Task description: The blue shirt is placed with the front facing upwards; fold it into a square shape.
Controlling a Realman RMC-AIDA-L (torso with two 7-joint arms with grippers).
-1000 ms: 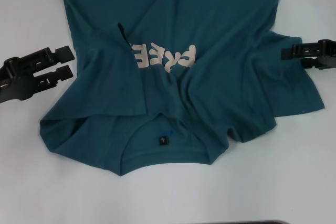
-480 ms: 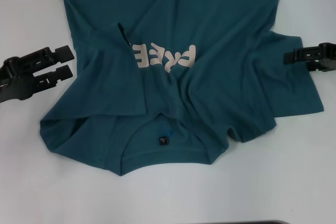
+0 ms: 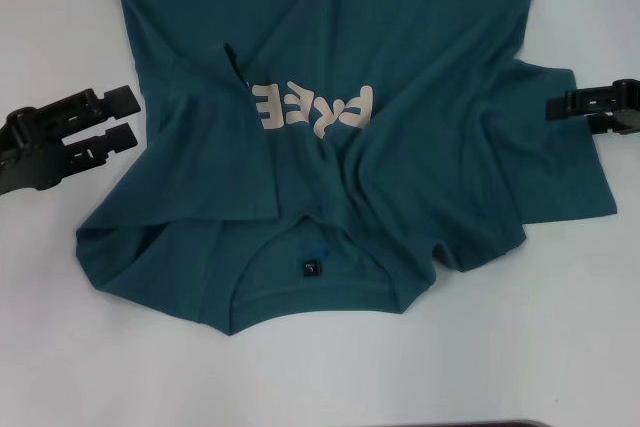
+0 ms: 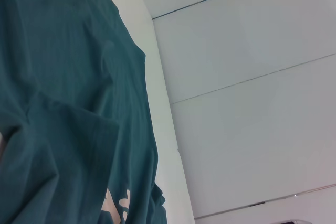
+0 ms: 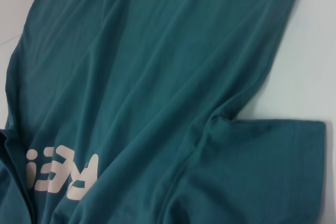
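Blue shirt: spread on the table, lettering up, collar nearest the robot.
Left gripper: raised beside the shirt's left edge, fingers parted, empty.
Right gripper: over the right sleeve's edge, fingers wide apart, empty.

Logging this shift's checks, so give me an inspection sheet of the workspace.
Surface: white table, bare around the cloth.
Job's things: shirt front up, wrinkled, lettering partly covered by a fold on its left; collar nearest the robot.
Clutter: nothing seen.
Grippers: left hand open beside the left sleeve; right hand at the right sleeve edge.
Cables: nothing seen.
Surroundings: pale panelled wall.
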